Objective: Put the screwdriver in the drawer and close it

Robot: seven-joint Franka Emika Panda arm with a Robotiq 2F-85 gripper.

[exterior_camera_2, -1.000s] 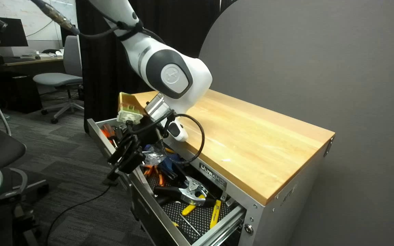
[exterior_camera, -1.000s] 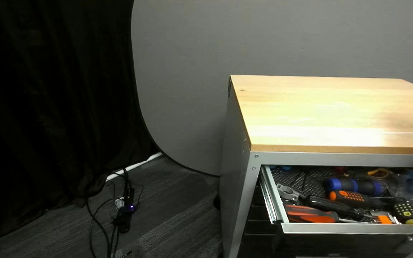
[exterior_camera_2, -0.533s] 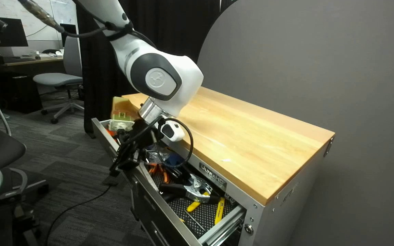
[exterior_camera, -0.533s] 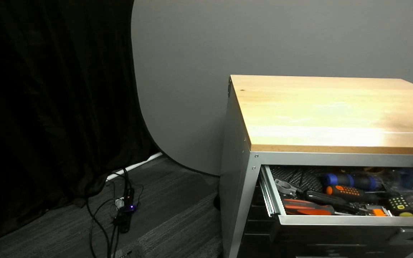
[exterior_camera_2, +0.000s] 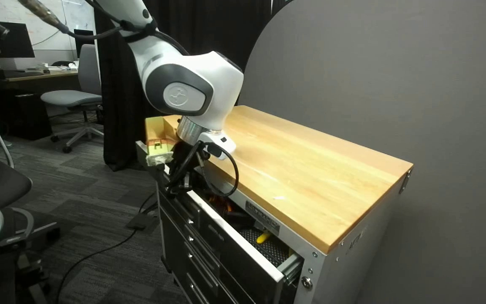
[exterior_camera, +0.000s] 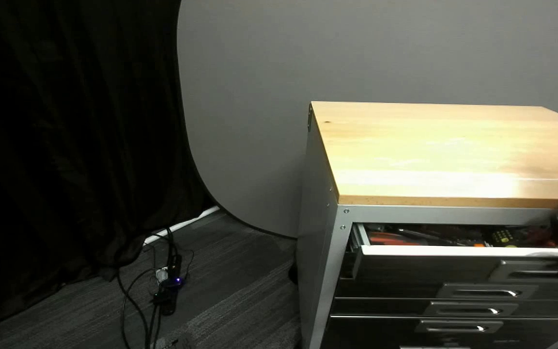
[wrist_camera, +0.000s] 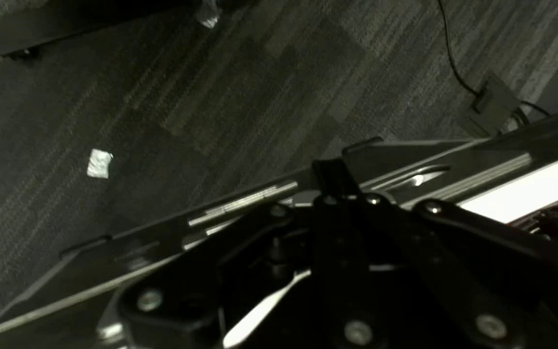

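While one drawer [exterior_camera: 453, 250] gapes, one gripper [wrist_camera: 335, 175] hangs alongside.

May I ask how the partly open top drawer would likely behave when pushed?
The drawer will probably glide straight in, since a metal slide shows at its side. It may feel fairly heavy, with several tools inside. Those tools might shift if it is pushed sharply, as they appear loose.

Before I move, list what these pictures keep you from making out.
Back of open drawer: hidden beneath wooden top in both exterior views.
Red handle: lower part behind the drawer's front, in an exterior view.
Contact between drawer and gripper: dark on dark, wrist view.
Nameplate lettering: blurred, in an exterior view.
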